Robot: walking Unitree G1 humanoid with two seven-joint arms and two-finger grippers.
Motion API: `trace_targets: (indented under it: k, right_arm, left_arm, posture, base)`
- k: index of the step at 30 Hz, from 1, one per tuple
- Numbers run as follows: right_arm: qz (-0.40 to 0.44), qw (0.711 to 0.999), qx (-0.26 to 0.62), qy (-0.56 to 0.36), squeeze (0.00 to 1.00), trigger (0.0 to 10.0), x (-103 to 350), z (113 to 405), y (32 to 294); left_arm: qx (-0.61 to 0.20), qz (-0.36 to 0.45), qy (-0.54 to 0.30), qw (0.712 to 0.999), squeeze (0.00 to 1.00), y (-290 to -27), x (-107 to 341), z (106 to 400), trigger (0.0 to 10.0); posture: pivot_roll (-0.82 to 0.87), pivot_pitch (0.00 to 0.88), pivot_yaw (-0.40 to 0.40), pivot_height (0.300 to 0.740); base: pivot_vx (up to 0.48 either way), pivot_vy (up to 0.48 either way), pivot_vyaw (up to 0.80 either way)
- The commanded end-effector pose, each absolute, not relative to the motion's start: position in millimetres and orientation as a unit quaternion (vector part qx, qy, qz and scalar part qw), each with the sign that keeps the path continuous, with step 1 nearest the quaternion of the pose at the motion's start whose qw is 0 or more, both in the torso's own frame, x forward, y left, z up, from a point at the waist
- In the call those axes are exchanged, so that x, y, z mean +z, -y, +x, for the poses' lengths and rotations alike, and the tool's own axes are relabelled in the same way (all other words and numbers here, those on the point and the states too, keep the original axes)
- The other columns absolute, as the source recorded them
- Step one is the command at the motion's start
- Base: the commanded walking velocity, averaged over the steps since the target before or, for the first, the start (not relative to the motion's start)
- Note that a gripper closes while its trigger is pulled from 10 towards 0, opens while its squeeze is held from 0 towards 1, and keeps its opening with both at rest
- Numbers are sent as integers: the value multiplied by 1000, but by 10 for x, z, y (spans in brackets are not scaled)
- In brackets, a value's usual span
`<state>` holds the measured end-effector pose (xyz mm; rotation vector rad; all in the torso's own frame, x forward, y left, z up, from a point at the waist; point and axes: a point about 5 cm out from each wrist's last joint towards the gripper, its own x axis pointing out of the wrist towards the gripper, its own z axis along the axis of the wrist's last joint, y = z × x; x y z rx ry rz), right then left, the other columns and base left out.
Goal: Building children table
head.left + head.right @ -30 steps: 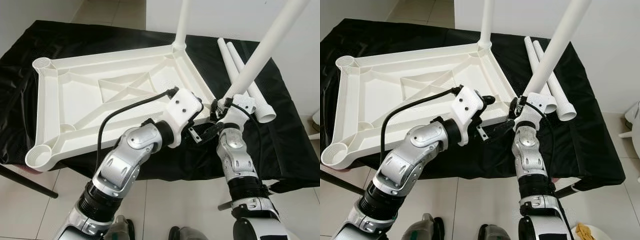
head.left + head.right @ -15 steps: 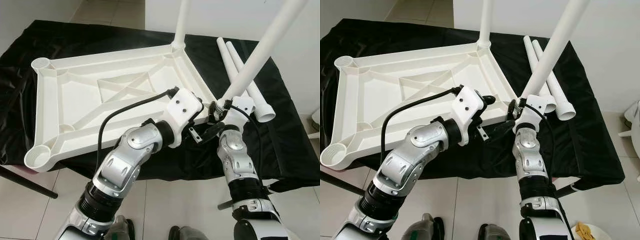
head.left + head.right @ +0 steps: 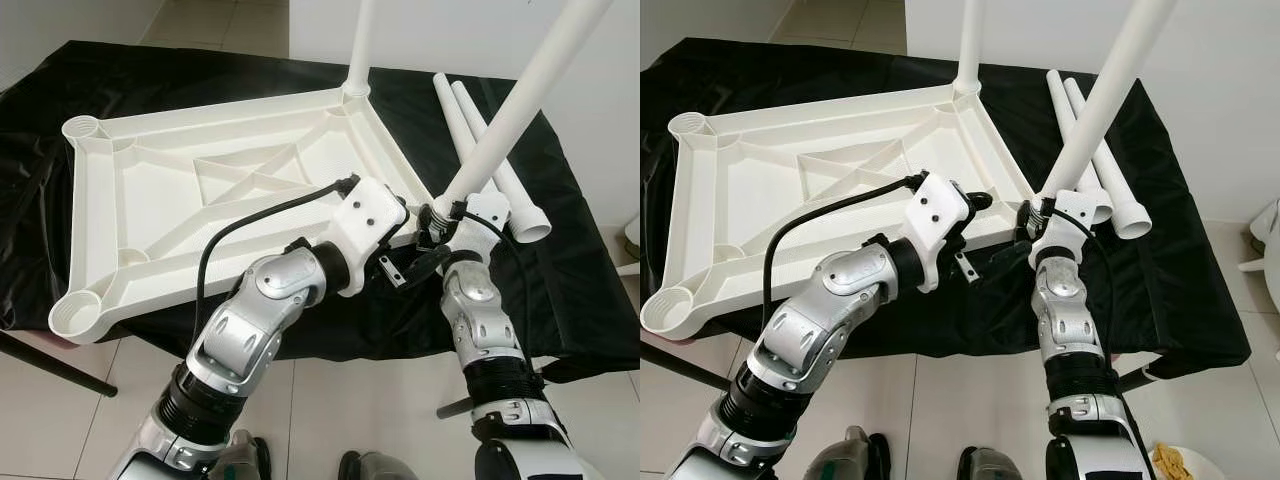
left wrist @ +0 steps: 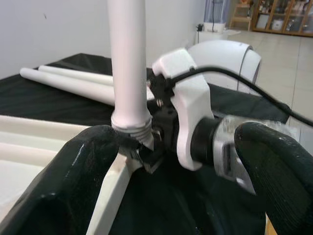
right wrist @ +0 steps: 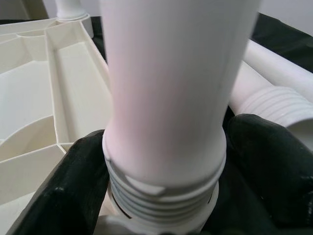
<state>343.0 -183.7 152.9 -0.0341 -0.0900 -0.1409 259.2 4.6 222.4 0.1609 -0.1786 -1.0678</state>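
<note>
- Black cloth (image 3: 590, 290) is spread over the work surface, and the white tabletop (image 3: 150, 215) is laid on it upside down.
- One leg (image 3: 358, 45) is already stood in the far corner socket; two spare legs (image 3: 495, 165) are left lying at the right.
- Near the right corner, a tilted leg (image 3: 510, 110) is clamped at its threaded end by the right gripper (image 5: 161, 161).
- The left gripper (image 4: 181, 161) is held wide open just beside that corner.
</note>
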Motion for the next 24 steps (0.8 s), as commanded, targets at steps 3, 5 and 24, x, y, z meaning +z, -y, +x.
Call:
trace_targets:
  k: [3, 5, 24]
  right_arm:
    - [-11, 996, -62, 57, 0, 10000, 1564, 3414, 1933]
    - [-10, 997, -50, 62, 0, 10000, 1590, 3419, 1947]
    - [-8, 997, 23, 77, 0, 0, 1658, 3455, 1905]
  left_arm:
    - [-520, 81, 66, 848, 0, -32, 2125, 2567, 10000]
    - [-520, 82, 65, 848, 0, -34, 2115, 2568, 10000]
    - [-515, 81, 71, 851, 0, -44, 2146, 2578, 10000]
  posture:
    - [11, 124, -7, 740]
    - [11, 124, -7, 740]
    - [18, 122, -11, 740]
  base:
    - [0, 0, 0]
    - [0, 0, 0]
    - [0, 0, 0]
